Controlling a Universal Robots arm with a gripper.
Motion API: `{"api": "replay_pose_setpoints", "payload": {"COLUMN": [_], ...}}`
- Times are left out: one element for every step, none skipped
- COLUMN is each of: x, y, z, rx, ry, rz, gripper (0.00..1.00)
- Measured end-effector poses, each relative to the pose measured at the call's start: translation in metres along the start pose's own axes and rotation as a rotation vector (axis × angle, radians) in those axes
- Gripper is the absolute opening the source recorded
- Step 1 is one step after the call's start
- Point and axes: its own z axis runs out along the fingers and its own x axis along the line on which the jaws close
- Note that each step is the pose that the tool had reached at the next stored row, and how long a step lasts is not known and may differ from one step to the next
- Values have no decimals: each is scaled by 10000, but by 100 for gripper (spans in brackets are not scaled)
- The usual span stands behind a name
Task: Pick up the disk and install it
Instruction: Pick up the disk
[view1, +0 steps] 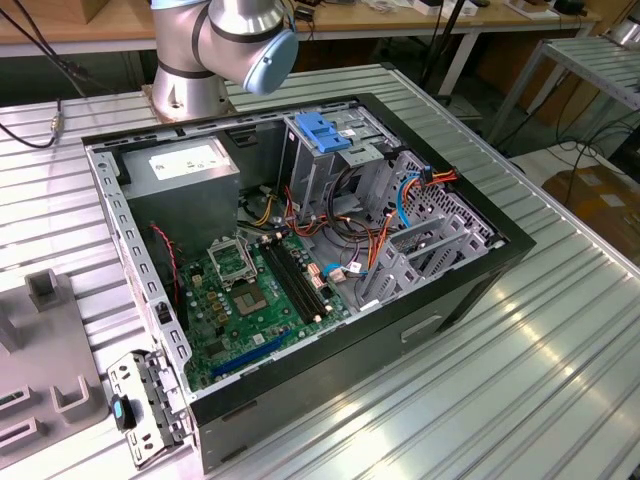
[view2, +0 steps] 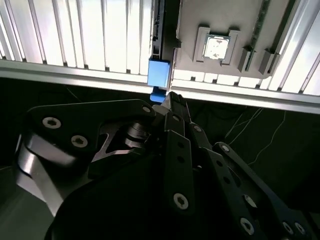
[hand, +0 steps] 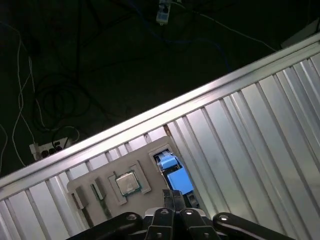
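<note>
In both wrist views the disk stands on edge in a slot of a grey fixture plate (view2: 192, 22) (hand: 131, 161). It shows a blue plastic rail end (view2: 159, 74) (hand: 176, 179) with a dark narrow edge running on behind it. My gripper (view2: 171, 96) (hand: 175, 193) hangs just over that blue end, near the table's edge. Its black fingers are pressed together, with nothing visible between them. In the exterior view the open computer case (view1: 470, 290) lies on the table, with a bare blue bracket (view1: 320, 130) on top of its drive cage.
A processor chip (view2: 217, 47) (hand: 129, 183) sits in a pocket of the fixture plate beside the disk. Beyond the ribbed table's edge (hand: 150, 117) lies dark floor with cables. The arm's base (view1: 225, 40) stands behind the case. A hinged metal latch stands swung open at the case's near left corner.
</note>
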Motion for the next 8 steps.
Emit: {"api": "replay_pose_setpoints", "payload": {"x": [0, 0, 0, 0, 0, 0, 0, 0], "y": [0, 0, 0, 0, 0, 0, 0, 0], "z": [1, 1, 1, 1, 1, 2, 2, 2], "rx": [-2, -4, -7, -9, -11, -15, -17, -19], "ry": [4, 10, 14, 20, 24, 32, 39, 43], "rz": [-105, -205, -307, -413, -508, -694, -823, -921], "gripper": [11, 11, 11, 11, 11, 11, 11, 11]}}
